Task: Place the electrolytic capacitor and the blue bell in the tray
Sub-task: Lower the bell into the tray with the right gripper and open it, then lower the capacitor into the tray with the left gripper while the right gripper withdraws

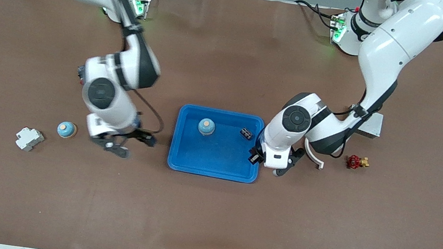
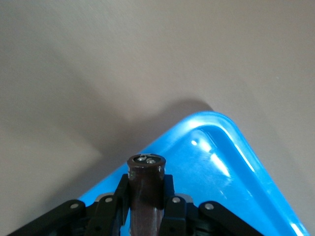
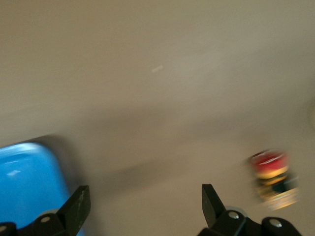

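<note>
The bright-blue tray [image 1: 212,168] lies mid-table. In it stand a blue bell [image 1: 206,126] and a small dark cylindrical part [image 1: 246,134]. A second blue bell [image 1: 66,130] sits on the table toward the right arm's end. My left gripper [image 1: 268,166] is over the tray's edge at the left arm's end. In the left wrist view this gripper [image 2: 146,189] is shut on a dark brown electrolytic capacitor [image 2: 146,172], over the tray's corner [image 2: 231,162]. My right gripper [image 1: 132,145] is open and empty between the second bell and the tray, and it also shows open in its wrist view [image 3: 145,196].
A white circuit breaker [image 1: 29,139] lies beside the second bell. A red valve [image 1: 355,162], a white curved piece [image 1: 314,157] and a grey metal box [image 1: 370,124] lie toward the left arm's end. A blurred red and yellow part [image 3: 271,177] shows in the right wrist view.
</note>
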### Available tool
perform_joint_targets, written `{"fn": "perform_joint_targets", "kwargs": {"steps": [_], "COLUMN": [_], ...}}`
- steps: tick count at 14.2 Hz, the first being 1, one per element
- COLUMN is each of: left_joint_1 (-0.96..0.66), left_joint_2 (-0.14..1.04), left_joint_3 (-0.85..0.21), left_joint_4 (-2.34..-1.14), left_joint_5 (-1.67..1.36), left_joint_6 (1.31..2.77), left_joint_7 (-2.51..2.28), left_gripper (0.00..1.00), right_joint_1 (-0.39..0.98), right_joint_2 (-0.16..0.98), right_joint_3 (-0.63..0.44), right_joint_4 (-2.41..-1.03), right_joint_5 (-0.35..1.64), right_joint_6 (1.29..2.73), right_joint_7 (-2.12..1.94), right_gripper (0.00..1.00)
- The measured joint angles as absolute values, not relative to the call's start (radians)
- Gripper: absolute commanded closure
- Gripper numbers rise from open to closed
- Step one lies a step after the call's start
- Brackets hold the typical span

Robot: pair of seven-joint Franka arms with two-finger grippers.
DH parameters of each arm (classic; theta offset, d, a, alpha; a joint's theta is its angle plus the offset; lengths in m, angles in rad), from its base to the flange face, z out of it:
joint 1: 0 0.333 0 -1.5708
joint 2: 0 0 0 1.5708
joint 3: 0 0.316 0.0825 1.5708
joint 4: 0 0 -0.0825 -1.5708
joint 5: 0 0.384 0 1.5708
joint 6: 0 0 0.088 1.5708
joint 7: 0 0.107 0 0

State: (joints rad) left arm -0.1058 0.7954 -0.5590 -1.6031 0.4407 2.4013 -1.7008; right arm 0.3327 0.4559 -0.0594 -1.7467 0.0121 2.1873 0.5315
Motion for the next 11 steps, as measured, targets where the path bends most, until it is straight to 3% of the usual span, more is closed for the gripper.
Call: {"fn": "perform_joint_targets", "kwargs": {"steps": [3, 7, 8, 9, 10, 11], "left_joint_1": [-0.159, -0.210, -0.222, -0.228, -0.230, -0.230], "left_joint_2": [0.836, 0.875, 0.880, 0.884, 0.886, 0.886], "left_joint_3": [-0.539, -0.495, -0.481, -0.471, -0.467, -0.465], "left_joint_4": [-1.550, -1.529, -1.527, -1.525, -1.524, -1.522], "left_joint_5": [0.441, 0.441, 0.441, 0.441, 0.441, 0.441], "left_joint_6": [2.423, 2.489, 2.493, 2.495, 2.496, 2.497], "left_joint_7": [-1.755, -1.781, -1.782, -1.783, -1.783, -1.783], "left_gripper": [1.00, 1.00, 0.69, 0.26, 0.00, 0.00], "right_joint_1": [0.172, 0.054, 0.028, 0.000, -0.024, -0.042], "right_joint_2": [0.389, 0.368, 0.368, 0.369, 0.369, 0.370], "right_joint_3": [-0.059, -0.058, -0.058, -0.058, -0.058, -0.058], "right_joint_4": [-1.823, -1.849, -1.856, -1.868, -1.889, -1.922], "right_joint_5": [0.012, 0.012, 0.012, 0.012, 0.012, 0.012], "right_joint_6": [2.187, 2.221, 2.243, 2.271, 2.309, 2.358], "right_joint_7": [0.278, 0.083, 0.041, 0.001, -0.031, -0.052], "right_gripper": [0.00, 0.00, 0.00, 0.00, 0.00, 0.00]}}
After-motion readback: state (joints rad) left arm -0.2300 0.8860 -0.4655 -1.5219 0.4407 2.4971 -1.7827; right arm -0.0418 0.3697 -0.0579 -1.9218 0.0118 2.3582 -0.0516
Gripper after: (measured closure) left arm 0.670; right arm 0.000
